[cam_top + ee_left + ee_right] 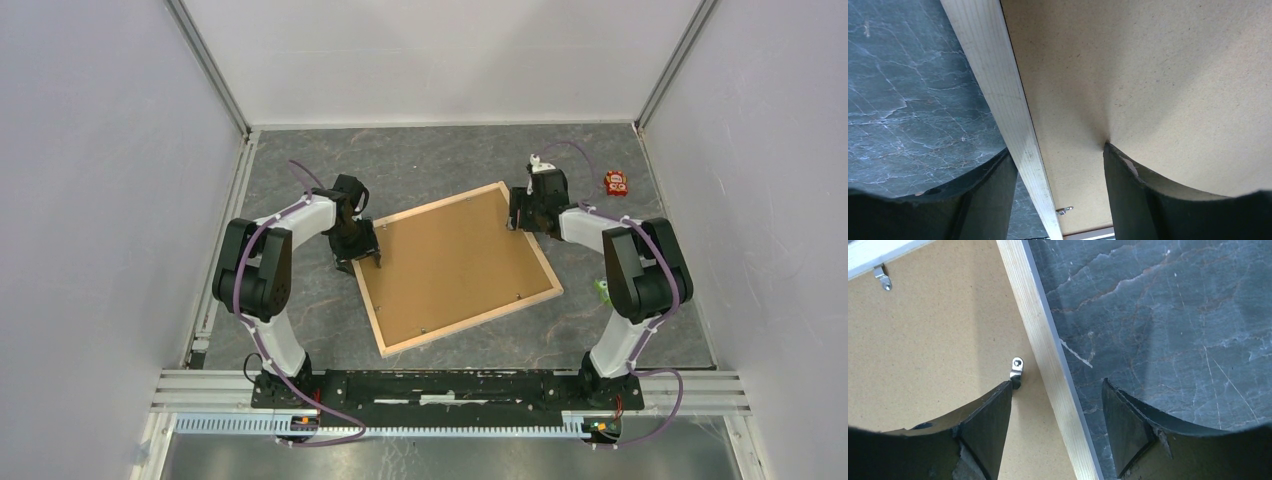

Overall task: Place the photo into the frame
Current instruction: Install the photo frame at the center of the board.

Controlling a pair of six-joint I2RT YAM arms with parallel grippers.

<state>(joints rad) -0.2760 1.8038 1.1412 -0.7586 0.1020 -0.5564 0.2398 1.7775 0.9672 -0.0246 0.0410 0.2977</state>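
1. The frame (470, 322) lies back up and askew on the table (440, 160). The brown backing board (455, 265) fills it, and the photo shows in no view.
2. The left end effector (1055, 150) is released. It straddles the frame's left rail, one finger over the table and the other over the board.
3. The right end effector (1057, 382) is also released and straddles the right rail. Its inner finger sits just beside a metal clip (1017, 371).
4. Likely risks:
   - If one side pinches before the other, the narrow rail could skid or twist on the table.
   - The right inner finger could snag the clip and bend it.
   - An uneven lift could tilt the frame and let the board shift.
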